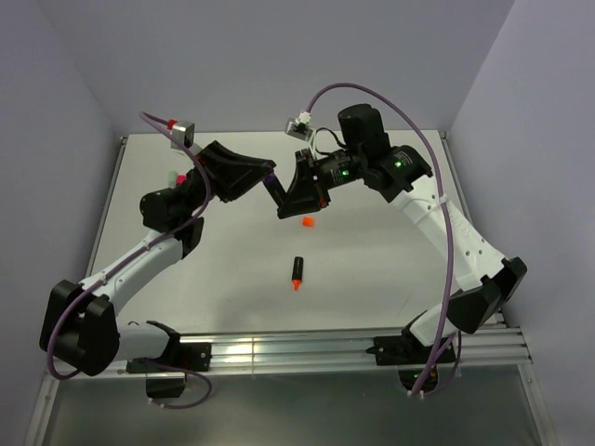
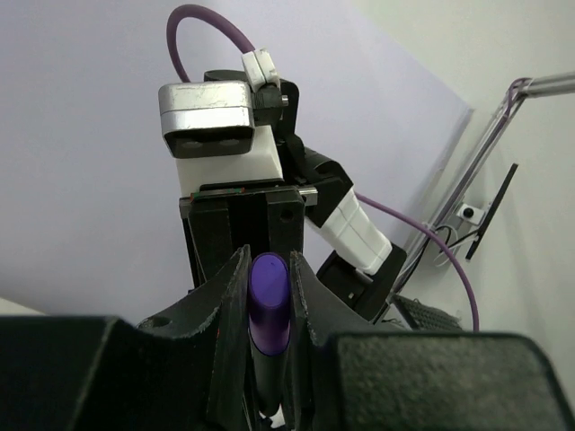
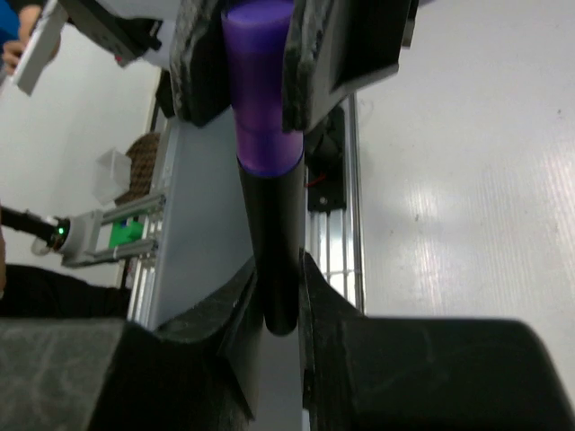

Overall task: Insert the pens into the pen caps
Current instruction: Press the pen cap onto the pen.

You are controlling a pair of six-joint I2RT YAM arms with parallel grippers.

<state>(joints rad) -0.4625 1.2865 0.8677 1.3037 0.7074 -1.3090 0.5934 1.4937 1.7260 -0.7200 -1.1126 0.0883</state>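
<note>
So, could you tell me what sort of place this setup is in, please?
Probably a robotics lab test cell: a white table boxed in by plain pale walls, a left arm and right arm bolted to an aluminium rail at its near edge, and purple cables looping off them.

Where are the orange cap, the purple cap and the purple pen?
orange cap (image 1: 308, 222): top view, its middle.
purple cap (image 3: 261, 94): right wrist view, its side wall.
purple pen (image 3: 275, 242): right wrist view, black barrel.
</note>
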